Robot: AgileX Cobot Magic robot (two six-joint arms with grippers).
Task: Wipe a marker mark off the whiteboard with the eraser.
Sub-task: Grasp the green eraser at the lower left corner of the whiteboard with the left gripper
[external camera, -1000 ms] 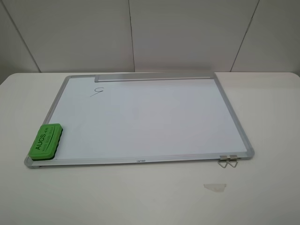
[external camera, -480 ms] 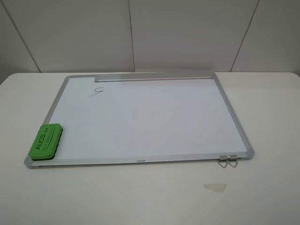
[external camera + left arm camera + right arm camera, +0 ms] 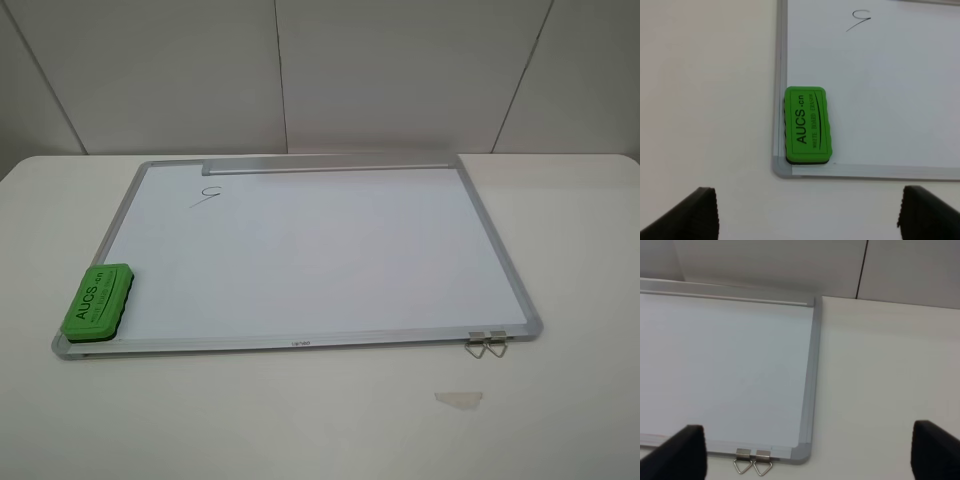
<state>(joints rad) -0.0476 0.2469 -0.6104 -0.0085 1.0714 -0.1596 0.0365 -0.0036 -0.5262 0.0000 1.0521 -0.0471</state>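
Nothing's moved: left pincer [image 3: 807,202] and right pincer [image 3: 807,440] hang released; grabbing the near-left eraser [image 3: 98,302] looks next.

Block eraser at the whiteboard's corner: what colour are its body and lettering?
Bright green rectangular block eraser, dark lettering; clearest in the left wrist view.

Obs: left gripper [image 3: 812,216], two black fingers [image 3: 696,214] with ridged inner edges, spread wide and holding nothing. Right gripper [image 3: 807,452], same black two-finger build, also spread wide with nothing held. Only the fingertips show in each wrist camera, so arm pose and the left wrist's tilt cannot be told, but the right gripper is tilted well off straight down.
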